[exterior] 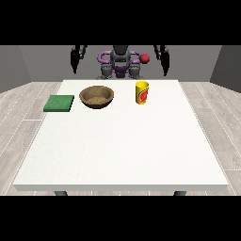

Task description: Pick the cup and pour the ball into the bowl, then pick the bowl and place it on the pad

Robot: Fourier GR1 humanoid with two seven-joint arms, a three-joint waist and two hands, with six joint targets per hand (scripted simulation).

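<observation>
Cup: yellow cylindrical cup with red label (142, 92) stood upright on white worktop (122, 150), right of brown wooden bowl (97, 97).
Pad: green square pad (59, 103) left of bowl, apart.
Robot hands: view's left (75, 60) and view's right (164, 61) hung raised beside the torso, holding nothing; finger state couldn't be told.

Along the white table's (117, 150) far edge stand 3 obstacles: a green square pad (59, 103), a brown wooden bowl (97, 97) and a yellow cup (142, 92), with gaps between them.
</observation>
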